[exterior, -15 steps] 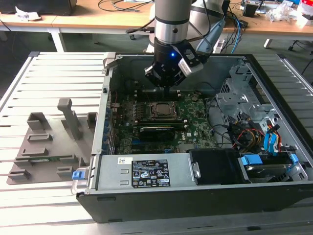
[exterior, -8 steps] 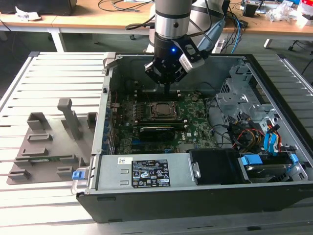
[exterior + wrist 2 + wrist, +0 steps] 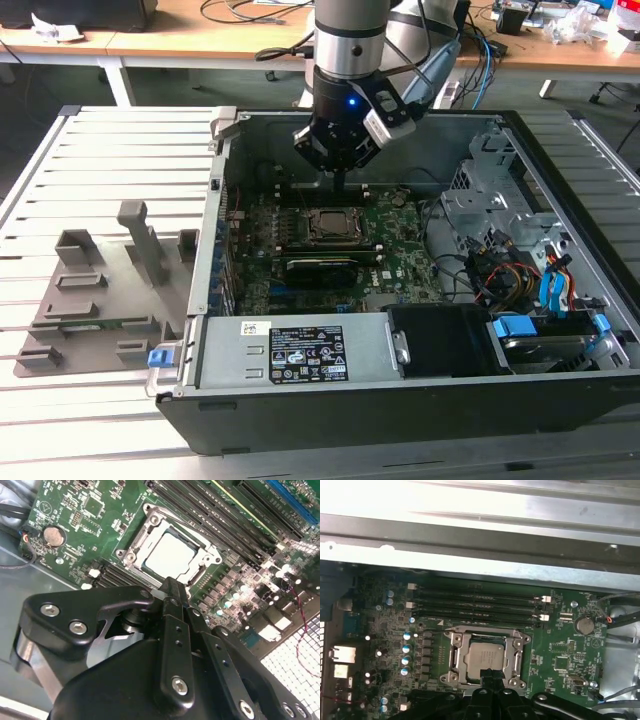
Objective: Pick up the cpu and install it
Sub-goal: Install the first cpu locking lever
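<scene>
The cpu [image 3: 330, 225] lies flat in the metal-framed socket on the green motherboard [image 3: 395, 255], inside the open computer case. Its silver-grey top shows in both wrist views [image 3: 170, 555] [image 3: 485, 656]. My gripper [image 3: 340, 180] hangs just above the board at the socket's far edge. In the wrist views its black fingers [image 3: 172, 592] [image 3: 489, 676] are pressed together with nothing between them, and their tip is at the rim of the socket frame. The gripper does not touch the chip.
Black memory slots [image 3: 475, 605] run beside the socket, with a coin battery [image 3: 583, 625] nearby. The case walls [image 3: 215, 190] ring the board. Cables and a drive cage [image 3: 520, 270] fill the exterior view's right. A grey parts fixture [image 3: 100, 290] sits on the slatted table at the exterior view's left.
</scene>
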`<state>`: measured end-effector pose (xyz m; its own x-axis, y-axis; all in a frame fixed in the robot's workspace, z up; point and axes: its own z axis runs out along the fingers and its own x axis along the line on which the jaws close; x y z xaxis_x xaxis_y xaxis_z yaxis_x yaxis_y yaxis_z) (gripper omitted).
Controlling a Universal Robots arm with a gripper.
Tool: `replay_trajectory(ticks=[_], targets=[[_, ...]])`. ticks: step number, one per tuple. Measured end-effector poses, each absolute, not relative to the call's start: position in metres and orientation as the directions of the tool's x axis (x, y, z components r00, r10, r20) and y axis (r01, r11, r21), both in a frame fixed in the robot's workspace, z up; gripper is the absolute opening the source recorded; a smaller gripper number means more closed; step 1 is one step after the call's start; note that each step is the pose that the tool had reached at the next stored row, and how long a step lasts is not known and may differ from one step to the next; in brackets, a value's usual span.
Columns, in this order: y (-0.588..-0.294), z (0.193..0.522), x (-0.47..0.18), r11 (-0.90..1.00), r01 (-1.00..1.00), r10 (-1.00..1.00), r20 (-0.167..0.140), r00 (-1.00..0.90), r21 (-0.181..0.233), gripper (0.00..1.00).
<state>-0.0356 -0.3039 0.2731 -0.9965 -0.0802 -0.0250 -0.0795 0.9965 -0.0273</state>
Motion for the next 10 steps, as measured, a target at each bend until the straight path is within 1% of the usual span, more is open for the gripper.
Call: replay_trajectory(ticks=[10], targets=[[-0.304, 0.273, -0.064, 0.996, -0.08, -0.08, -0.025, -0.996, -0.027, 0.11]])
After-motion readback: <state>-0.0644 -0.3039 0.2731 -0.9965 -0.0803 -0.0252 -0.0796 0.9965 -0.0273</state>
